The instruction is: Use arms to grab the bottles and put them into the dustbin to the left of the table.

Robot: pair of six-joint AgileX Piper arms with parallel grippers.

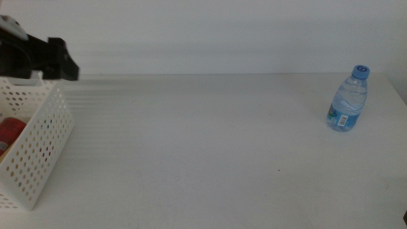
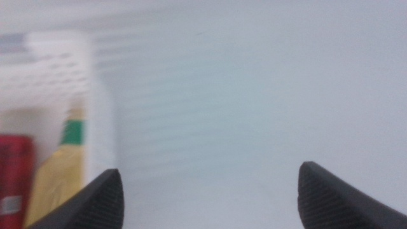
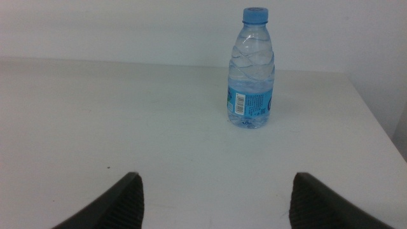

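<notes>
A small clear water bottle with a blue cap stands upright at the table's far right, also seen as the bottle in the right wrist view. My right gripper is open and empty, well short of it. The white perforated dustbin sits at the left edge. Inside it lie a red can and a yellow bottle; the can also shows in the middle view. My left gripper hovers above the dustbin's far corner. The left gripper is open with nothing between its jaws.
The white table stretches wide between the dustbin and the water bottle. Its right edge runs close beside the bottle. A pale wall stands behind the table's far edge.
</notes>
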